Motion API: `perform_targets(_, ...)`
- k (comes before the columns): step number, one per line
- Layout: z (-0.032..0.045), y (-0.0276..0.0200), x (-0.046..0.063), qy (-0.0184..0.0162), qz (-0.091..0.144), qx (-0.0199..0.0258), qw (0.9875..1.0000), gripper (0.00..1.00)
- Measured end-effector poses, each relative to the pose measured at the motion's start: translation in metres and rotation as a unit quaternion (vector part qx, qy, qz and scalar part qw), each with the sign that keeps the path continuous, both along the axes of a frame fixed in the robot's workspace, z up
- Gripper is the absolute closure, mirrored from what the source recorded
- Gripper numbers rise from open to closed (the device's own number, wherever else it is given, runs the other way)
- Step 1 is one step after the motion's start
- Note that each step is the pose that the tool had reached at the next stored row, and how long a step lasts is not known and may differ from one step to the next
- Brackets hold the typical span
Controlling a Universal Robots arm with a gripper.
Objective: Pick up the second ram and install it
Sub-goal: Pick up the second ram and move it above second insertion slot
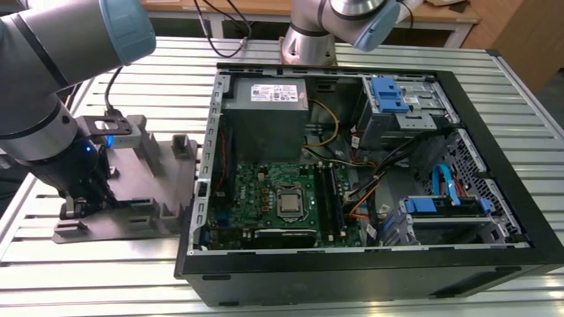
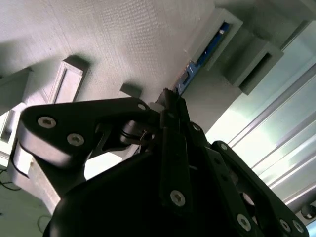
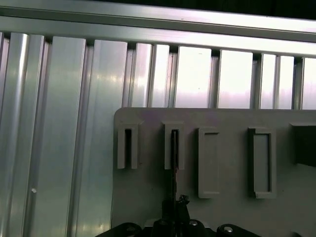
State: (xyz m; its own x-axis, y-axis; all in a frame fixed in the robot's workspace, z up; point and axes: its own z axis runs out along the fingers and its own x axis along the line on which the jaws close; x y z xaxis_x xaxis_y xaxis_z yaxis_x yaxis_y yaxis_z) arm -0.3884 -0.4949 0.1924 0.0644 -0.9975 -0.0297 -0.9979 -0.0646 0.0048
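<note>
The second ram is a thin dark stick seen edge-on, standing in a narrow slot of the grey tray. In the second wrist view the ram shows a blue edge running along that slot. My gripper is shut on the ram's near end, with the dark fingers pressed together around it. In the exterior view the gripper is low over the grey tray on the exterior view's left, beside the open computer case. The ram still sits in its slot.
The motherboard lies inside the case, with long memory slots right of the processor. A grey power-supply box, blue drive brackets and loose cables crowd the case. The ribbed metal table surrounds the tray, and upright blocks stand on it.
</note>
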Motion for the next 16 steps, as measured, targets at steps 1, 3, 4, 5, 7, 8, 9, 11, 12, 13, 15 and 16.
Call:
perform_targets(1, 0.0000, 0.0000, 0.0000, 0.0000, 0.000, 0.0000, 1.0000, 0.86)
perform_targets(3, -0.0002, 0.0000, 0.0000, 0.0000, 0.000, 0.0000, 1.0000, 0.86)
perform_targets(4, -0.0002, 0.0000, 0.0000, 0.0000, 0.000, 0.0000, 1.0000, 0.86)
perform_targets(5, -0.0002, 0.0000, 0.0000, 0.0000, 0.000, 0.0000, 1.0000, 0.86)
perform_targets(7, -0.0002, 0.0000, 0.0000, 0.0000, 0.000, 0.0000, 1.0000, 0.86)
perform_targets(8, -0.0002, 0.0000, 0.0000, 0.0000, 0.000, 0.0000, 1.0000, 0.86)
perform_targets(9, -0.0003, 0.0000, 0.0000, 0.0000, 0.000, 0.0000, 1.0000, 0.86)
perform_targets(11, -0.0003, 0.0000, 0.0000, 0.0000, 0.000, 0.0000, 1.0000, 0.86)
perform_targets(12, -0.0003, 0.0000, 0.0000, 0.0000, 0.000, 0.0000, 1.0000, 0.86)
perform_targets(13, -0.0003, 0.0000, 0.0000, 0.0000, 0.000, 0.0000, 1.0000, 0.86)
perform_targets(15, -0.0003, 0.0000, 0.0000, 0.0000, -0.002, 0.0000, 1.0000, 0.86)
perform_targets(16, -0.0004, 0.0000, 0.0000, 0.0000, -0.006, 0.0001, 1.0000, 0.86)
